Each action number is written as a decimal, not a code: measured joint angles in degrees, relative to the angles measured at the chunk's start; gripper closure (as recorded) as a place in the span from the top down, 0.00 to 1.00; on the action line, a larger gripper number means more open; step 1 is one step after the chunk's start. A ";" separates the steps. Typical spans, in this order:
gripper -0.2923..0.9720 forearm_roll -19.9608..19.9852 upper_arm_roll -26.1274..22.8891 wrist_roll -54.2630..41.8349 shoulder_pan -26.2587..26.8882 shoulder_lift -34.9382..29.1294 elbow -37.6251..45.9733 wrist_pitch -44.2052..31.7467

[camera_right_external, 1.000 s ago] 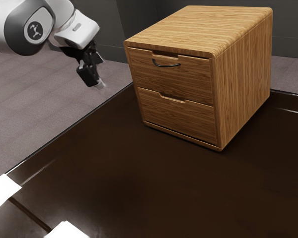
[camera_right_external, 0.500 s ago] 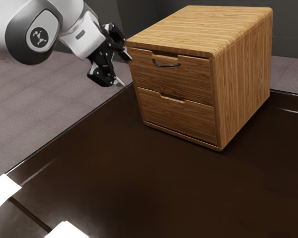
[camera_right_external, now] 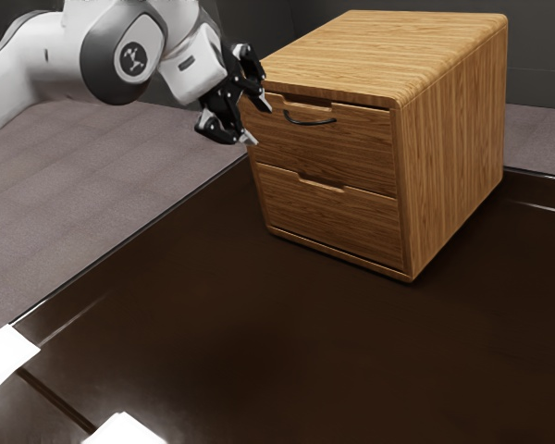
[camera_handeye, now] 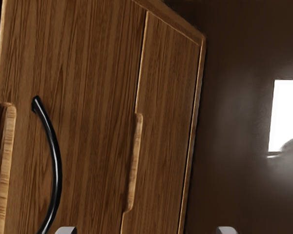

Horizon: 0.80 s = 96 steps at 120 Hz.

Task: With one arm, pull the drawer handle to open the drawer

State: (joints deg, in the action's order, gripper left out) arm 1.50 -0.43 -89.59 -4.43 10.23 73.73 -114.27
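Note:
A wooden cabinet (camera_right_external: 444,139) with two drawers stands on the dark table (camera_right_external: 259,342). The top drawer (camera_right_external: 342,143) carries a thin black curved handle (camera_right_external: 310,119) and sits flush with the cabinet face. My black gripper (camera_right_external: 255,120) hovers open at the cabinet's front corner on the exterior view's left, level with the top drawer and short of the handle. In the wrist view the handle (camera_handeye: 53,165) arcs across the top drawer front, close to one fingertip (camera_handeye: 66,229). The lower drawer (camera_handeye: 161,122), with its wooden lip (camera_handeye: 133,161), lies beside it. Nothing is between the fingers.
Two white flat pieces (camera_right_external: 0,356) (camera_right_external: 120,430) lie at the table's near corner on the exterior view's left. Grey floor (camera_right_external: 92,185) runs beyond the table edge. The cabinet fills the table's far end, with bare tabletop in front of it.
My arm has swung toward the exterior view's right and slightly up, from over the floor to the cabinet's front corner. The hand has turned to face the drawer fronts. The drawer has not moved.

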 joint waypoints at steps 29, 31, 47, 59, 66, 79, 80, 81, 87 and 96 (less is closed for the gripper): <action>0.49 0.25 -0.36 -3.41 0.03 10.38 -11.95 1.23; 0.49 0.26 -0.36 -3.61 0.01 11.05 -12.90 1.38; 0.49 0.36 -0.40 -5.09 -0.05 14.21 -16.12 2.27; 0.49 0.44 -0.38 -6.01 -0.13 15.24 -16.33 2.59; 0.49 0.51 -0.37 -6.48 -0.14 15.37 -16.13 2.74; 0.47 0.63 -0.31 -7.23 -0.16 15.03 -15.77 2.97; 0.47 0.64 -0.30 -7.29 -0.16 14.99 -15.75 2.99; 0.46 0.64 -0.30 -7.34 -0.17 14.96 -15.73 3.00; 0.42 0.67 -0.24 -7.63 -0.16 14.66 -15.55 3.07; 0.41 0.74 -0.25 -8.02 -0.17 14.29 -14.35 3.01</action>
State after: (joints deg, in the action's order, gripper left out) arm 2.24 -0.68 -97.60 -4.60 24.52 59.38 -111.26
